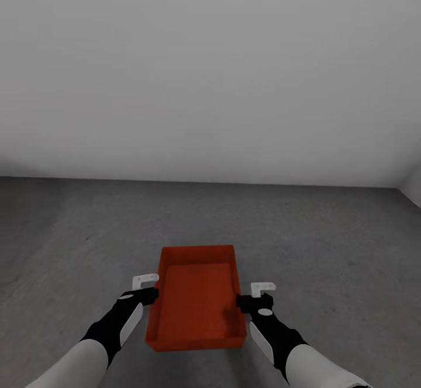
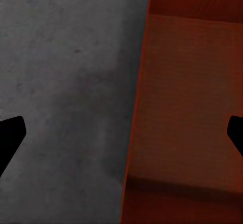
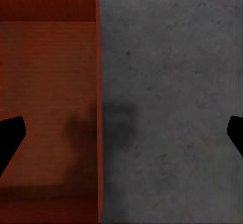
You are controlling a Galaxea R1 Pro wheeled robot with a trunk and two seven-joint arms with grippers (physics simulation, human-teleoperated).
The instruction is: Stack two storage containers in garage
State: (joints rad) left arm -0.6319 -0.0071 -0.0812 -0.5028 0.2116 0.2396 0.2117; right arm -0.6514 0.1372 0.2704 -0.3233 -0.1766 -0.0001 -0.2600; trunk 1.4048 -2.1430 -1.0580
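One red-orange storage container sits low in front of me over the garage's dark grey concrete floor; I cannot tell whether it rests on it. My left gripper is open at the container's left wall, its black fingertips spread wide on either side of that wall. At the right wall my right gripper is open too, its fingertips astride the rim. The container's inside is bare.
A plain pale grey wall stands ahead, meeting the floor a short way past the container. A second wall comes in at the far right. Open concrete lies to both sides and ahead.
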